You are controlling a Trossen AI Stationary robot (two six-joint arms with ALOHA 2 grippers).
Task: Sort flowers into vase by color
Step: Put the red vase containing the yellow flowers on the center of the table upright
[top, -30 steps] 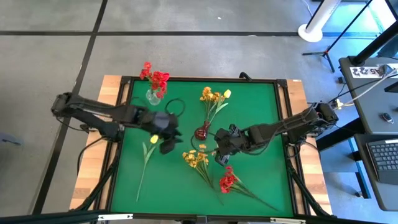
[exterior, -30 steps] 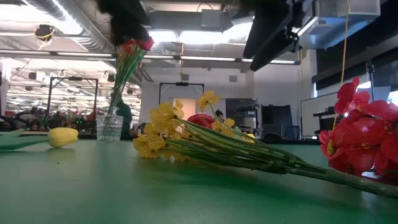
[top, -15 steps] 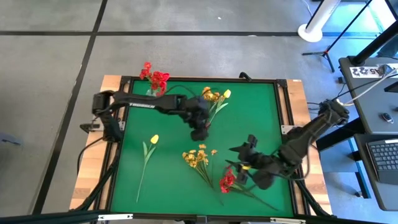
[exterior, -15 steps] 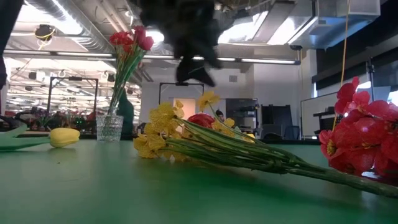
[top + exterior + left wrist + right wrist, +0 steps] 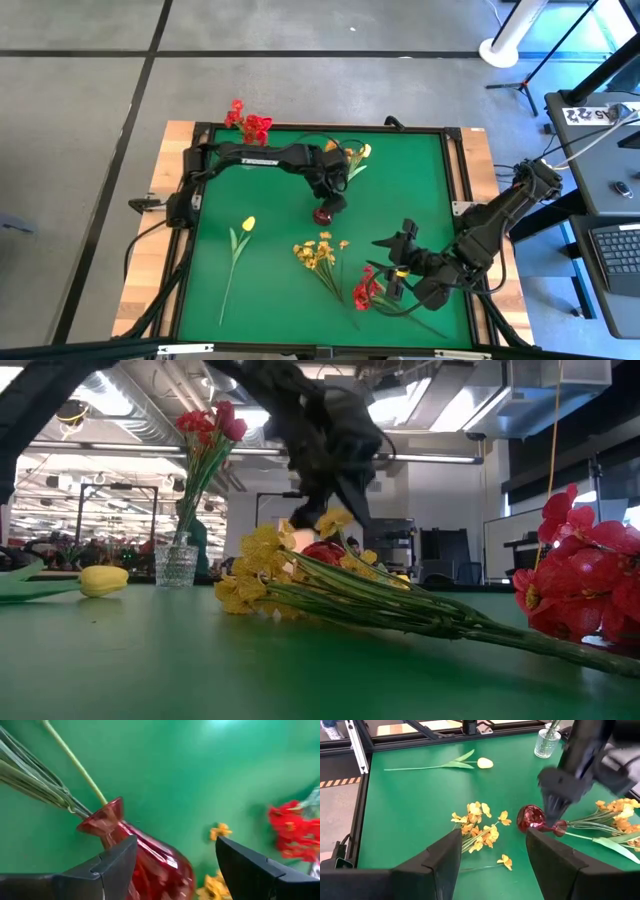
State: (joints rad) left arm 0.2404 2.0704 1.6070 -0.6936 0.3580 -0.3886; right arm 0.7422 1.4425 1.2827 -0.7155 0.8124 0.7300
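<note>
The left end effector (image 5: 333, 196) hangs open just over the toppled red vase (image 5: 324, 213), whose yellow flowers (image 5: 347, 155) trail toward the far edge; the right end effector (image 5: 390, 277), open, hovers beside the red spray (image 5: 366, 290). A yellow tulip (image 5: 244, 226) lies alone on bare green surface (image 5: 280, 290) at the left.
</note>
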